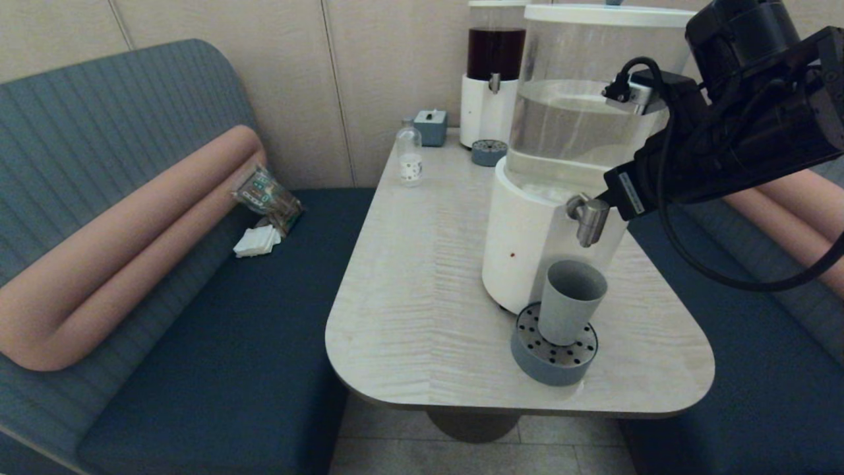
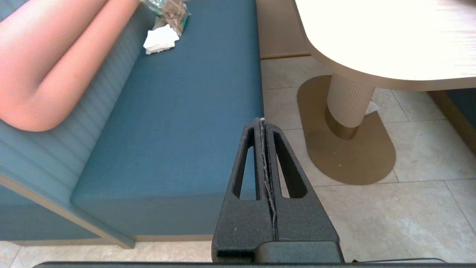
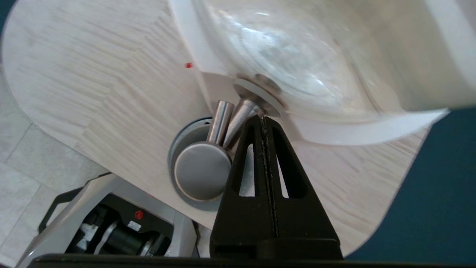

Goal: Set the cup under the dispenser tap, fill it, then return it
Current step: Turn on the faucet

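The grey-blue cup (image 1: 570, 300) stands upright on the round perforated drip tray (image 1: 552, 359), right under the steel dispenser tap (image 1: 589, 218) of the big white-based dispenser (image 1: 527, 251). My right gripper (image 3: 263, 118) is shut with nothing between its fingers. Its tip rests against the stem of the tap (image 3: 202, 171), close to the clear tank. The tap hides part of the cup in the right wrist view. My left gripper (image 2: 262, 120) is shut and empty, parked low over the floor beside the blue bench, out of the head view.
A smaller dark-liquid dispenser (image 1: 494, 72) with its own drip tray (image 1: 489, 152), a clear bottle (image 1: 409, 155) and a small grey-blue box (image 1: 431, 126) stand at the table's far end. A snack packet (image 1: 267, 198) and napkins (image 1: 257, 242) lie on the left bench. The table's rounded edge (image 1: 395, 389) is near.
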Controlling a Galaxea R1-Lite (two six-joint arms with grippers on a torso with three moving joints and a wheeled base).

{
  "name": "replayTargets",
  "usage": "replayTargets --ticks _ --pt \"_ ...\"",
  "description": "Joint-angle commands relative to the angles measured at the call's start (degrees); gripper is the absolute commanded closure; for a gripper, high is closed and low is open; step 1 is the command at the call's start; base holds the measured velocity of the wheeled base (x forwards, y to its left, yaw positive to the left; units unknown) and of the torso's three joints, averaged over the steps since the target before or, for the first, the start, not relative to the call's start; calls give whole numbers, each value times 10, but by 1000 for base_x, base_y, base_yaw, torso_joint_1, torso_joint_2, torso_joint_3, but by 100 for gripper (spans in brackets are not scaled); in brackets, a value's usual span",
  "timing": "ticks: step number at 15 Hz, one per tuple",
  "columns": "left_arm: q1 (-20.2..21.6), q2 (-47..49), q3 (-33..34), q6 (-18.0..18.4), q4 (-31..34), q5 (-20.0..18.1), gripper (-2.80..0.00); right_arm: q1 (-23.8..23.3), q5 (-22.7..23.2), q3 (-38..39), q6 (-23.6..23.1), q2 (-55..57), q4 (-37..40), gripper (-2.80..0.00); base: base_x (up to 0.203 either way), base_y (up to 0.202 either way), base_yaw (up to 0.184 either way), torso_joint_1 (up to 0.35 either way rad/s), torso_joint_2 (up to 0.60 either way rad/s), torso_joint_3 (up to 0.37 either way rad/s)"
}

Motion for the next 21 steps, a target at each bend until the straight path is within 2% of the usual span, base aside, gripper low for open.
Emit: replayTargets --ticks 1,10,15,21 --pt "0 0 0 0 0 0 0 6 4 0 -1 4 -2 0 0 0 0 0 0 0" --pt "0 0 0 1 0 0 0 13 21 -1 -12 12 -54 0 0 0 0 0 0 0" --pt "0 0 0 0 0 0 0 13 40 -1 -22 11 -53 0 0 0 0 0 0 0" --pt "0 0 0 1 0 0 0 16 40 -1 -20 11 -55 0 0 0 0 0 0 0"
